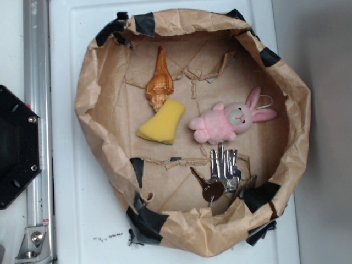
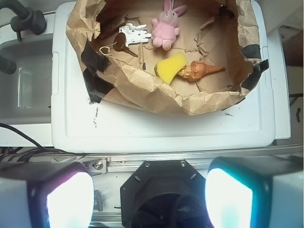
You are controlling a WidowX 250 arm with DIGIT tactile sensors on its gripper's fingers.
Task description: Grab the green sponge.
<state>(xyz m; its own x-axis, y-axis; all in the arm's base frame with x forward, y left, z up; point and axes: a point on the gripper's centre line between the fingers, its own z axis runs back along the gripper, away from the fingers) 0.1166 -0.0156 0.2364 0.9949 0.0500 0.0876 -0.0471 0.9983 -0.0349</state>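
Note:
The green sponge [image 1: 161,122] is a yellow foam wedge lying flat in the middle of the brown paper nest [image 1: 93,104]. Its narrow end touches the orange seashell [image 1: 159,82]. It also shows in the wrist view [image 2: 171,67], far off near the top. My gripper [image 2: 149,194] is open and empty, its two glowing fingers [image 2: 66,199] wide apart above the black robot base [image 2: 164,190]. It is well short of the nest. The gripper is out of the exterior view.
A pink plush bunny [image 1: 231,120] lies right of the sponge. A bunch of keys [image 1: 220,173] lies below the bunny. The nest's raised crumpled wall, patched with black tape [image 1: 146,220], rings everything. It stands on a white lid [image 2: 161,123]. A metal rail [image 1: 37,110] runs along the left.

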